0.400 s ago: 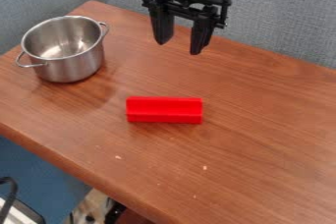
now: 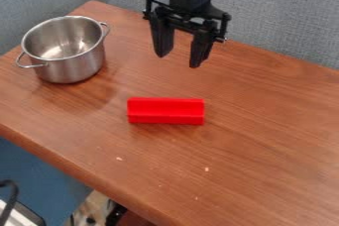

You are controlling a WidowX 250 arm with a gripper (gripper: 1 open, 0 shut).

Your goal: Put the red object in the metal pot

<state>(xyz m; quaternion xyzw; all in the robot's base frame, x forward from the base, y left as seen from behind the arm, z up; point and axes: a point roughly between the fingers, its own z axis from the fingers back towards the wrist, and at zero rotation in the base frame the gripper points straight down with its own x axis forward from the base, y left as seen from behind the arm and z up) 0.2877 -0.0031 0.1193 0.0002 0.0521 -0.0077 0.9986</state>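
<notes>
Pincer [image 2: 183,54], prongs apart, hangs above the block [image 2: 166,110] for a downward grab; pot [image 2: 63,49] waits empty.

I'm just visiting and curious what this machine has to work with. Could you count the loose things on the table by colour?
Red: 1, the red block
Silver: 1, the metal pot
Total: 2 things on the wooden table
</notes>
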